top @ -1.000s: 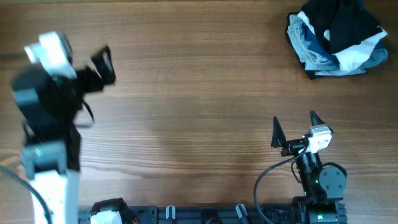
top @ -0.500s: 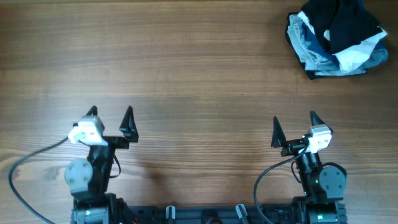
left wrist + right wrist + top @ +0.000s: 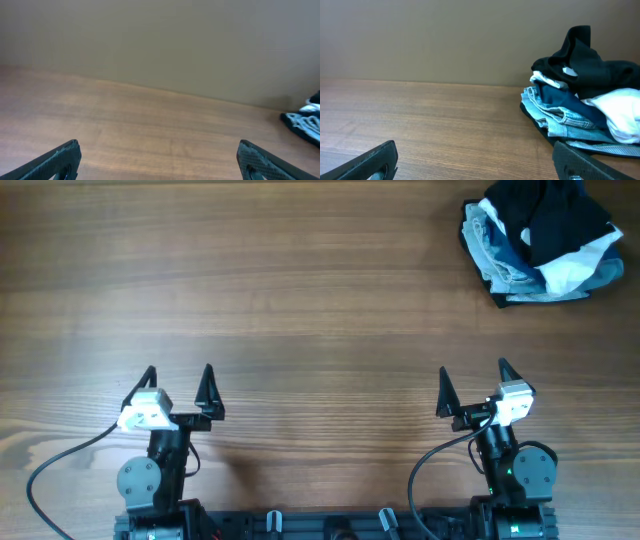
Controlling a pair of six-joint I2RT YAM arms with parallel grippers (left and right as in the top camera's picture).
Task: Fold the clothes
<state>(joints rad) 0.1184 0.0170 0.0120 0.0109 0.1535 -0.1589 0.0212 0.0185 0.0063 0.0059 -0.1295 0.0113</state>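
The large plain black garment lies on top of the clothes heap at the far right corner of the table. My left gripper (image 3: 178, 385) is open and empty near the front left edge, pointing toward the far side; its wrist view (image 3: 159, 150) shows only bare wood between the fingers. My right gripper (image 3: 472, 383) is open and empty at the front right, and its wrist view (image 3: 476, 152) also shows bare wood between the fingers.
A heap of white, black and light-blue denim clothes (image 3: 540, 240) lies at the far right corner. It also shows in the right wrist view (image 3: 580, 100) and at the edge of the left wrist view (image 3: 305, 122). The wooden table (image 3: 320, 310) spreads between the arms and the heap.
My left arm has swung from the far left of the table down to the front left edge, its gripper open. The right arm and the heap have not moved.
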